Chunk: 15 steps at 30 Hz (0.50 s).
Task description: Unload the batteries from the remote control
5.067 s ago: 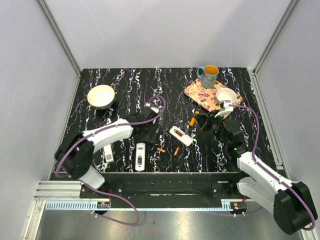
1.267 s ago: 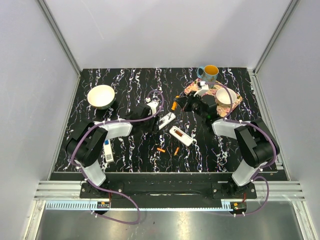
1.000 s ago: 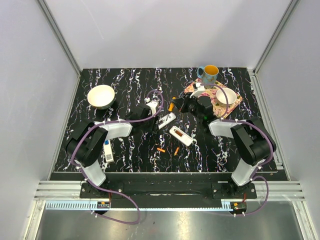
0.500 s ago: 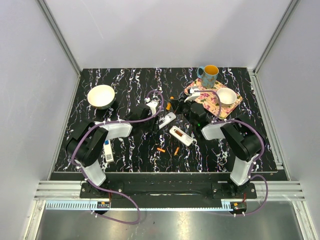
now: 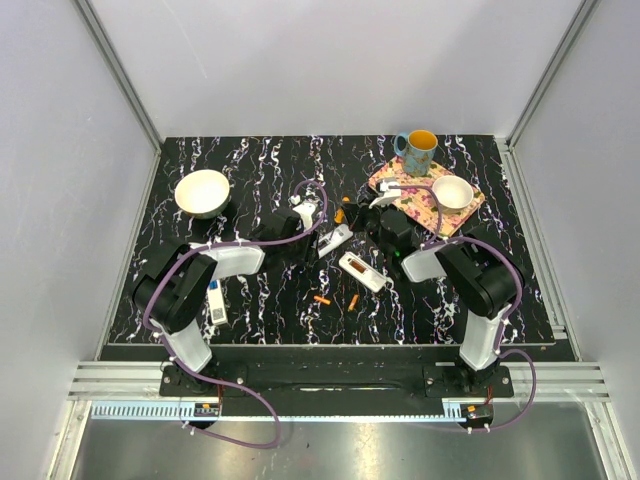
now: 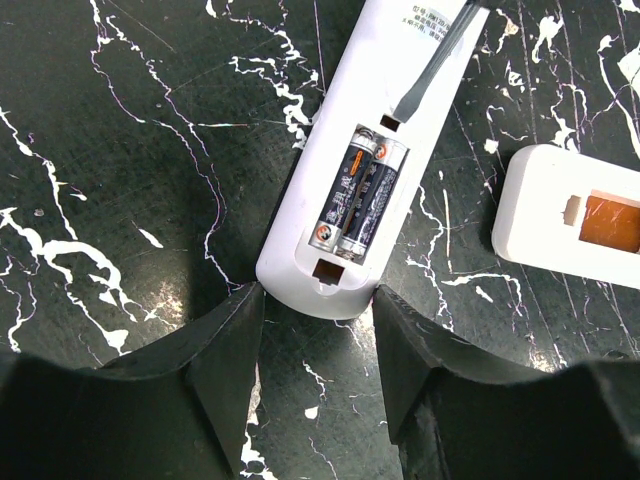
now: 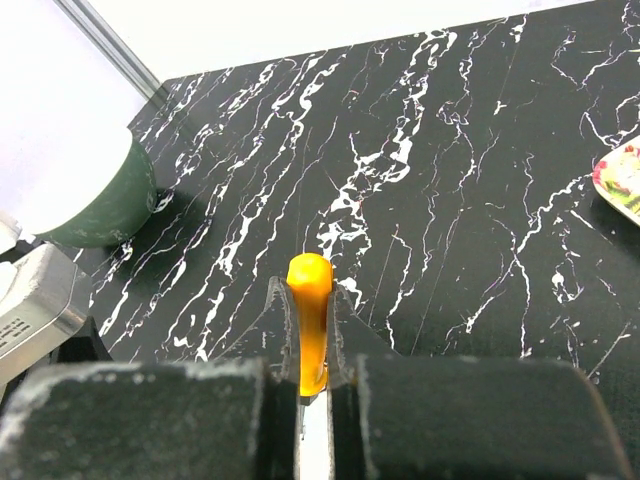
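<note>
Battery (image 7: 309,300), smooth orange cylinder, white plastic remote (image 6: 345,90)

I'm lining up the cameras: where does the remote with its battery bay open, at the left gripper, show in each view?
Top external: open remote mid-table, angled, at the tip of the left gripper.
Left wrist: centre frame, two dark batteries inside, near end between the fingers.
Right wrist: not identifiable there; the right gripper holds an orange-handled tool.
Shared landmark: the black, white-veined table.
</note>
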### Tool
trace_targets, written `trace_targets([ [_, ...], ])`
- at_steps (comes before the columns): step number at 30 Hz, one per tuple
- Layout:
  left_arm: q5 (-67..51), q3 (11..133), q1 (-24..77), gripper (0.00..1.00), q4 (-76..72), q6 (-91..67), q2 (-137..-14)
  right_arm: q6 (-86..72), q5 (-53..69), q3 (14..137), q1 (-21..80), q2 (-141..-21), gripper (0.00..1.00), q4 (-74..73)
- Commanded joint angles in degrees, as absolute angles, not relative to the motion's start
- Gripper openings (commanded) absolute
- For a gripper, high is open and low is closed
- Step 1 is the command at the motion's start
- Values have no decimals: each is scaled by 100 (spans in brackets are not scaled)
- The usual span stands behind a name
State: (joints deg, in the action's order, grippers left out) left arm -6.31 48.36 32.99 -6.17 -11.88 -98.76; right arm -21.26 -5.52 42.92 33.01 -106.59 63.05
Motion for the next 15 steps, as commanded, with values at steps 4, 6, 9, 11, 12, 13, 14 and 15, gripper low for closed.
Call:
trace_targets([
  [4,-888,4808,3322,50,-562,-1195,-10160,-2197,-703,4157,3331,-10740,0,6776],
  [6,-896,4790,3331,50,-563,-1204,-10169,-2276,-703,4105,3322,-10749,0,6785],
  [9,-844,4746,3322,49,-615,-1222,-10169,-2346,-703,4034,3331,-10775,0,6811],
  [11,-835,4737,3313,49,-624,-1222,-10186,-2373,-712,3973,3331,-10767,0,6864],
  [12,-844,4746,3322,49,-624,-1230,-10204,-2399,-721,3955,3331,-10758,0,6882],
  [13,-852,4755,3322,49,-633,-1230,-10213,-2408,-721,3920,3331,-10775,0,6882],
  [14,-861,4755,3314,49,-633,-1230,-10239,-2408,-721,3911,3340,-10775,0,6899],
  [15,-861,4764,3322,49,-633,-1222,-10257,-2417,-721,3902,3340,-10775,0,6908],
])
